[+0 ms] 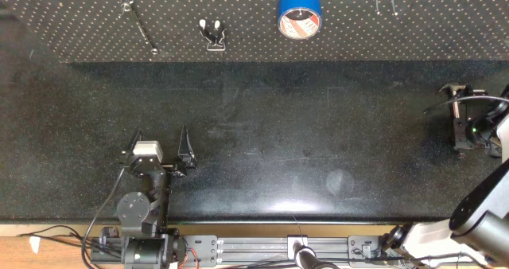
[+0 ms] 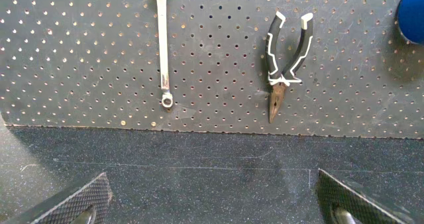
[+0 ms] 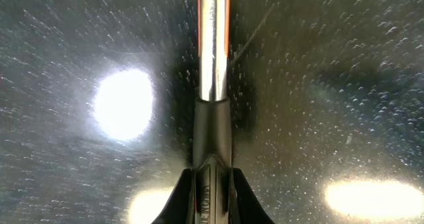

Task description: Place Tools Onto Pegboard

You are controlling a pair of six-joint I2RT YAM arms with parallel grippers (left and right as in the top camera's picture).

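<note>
Hammer lies lengthwise between the fingers of the right gripper, which is clamped on its black handle; left gripper is well apart, fingers spread wide.

So the pegboard stands along the back of the counter. On it, left to right: wrench, pliers, tape roll, then a hook far right. The hammer is way over at the counter's right edge, gripped in the right tool. The left tool sits front-left, facing the wrench and pliers.
</note>
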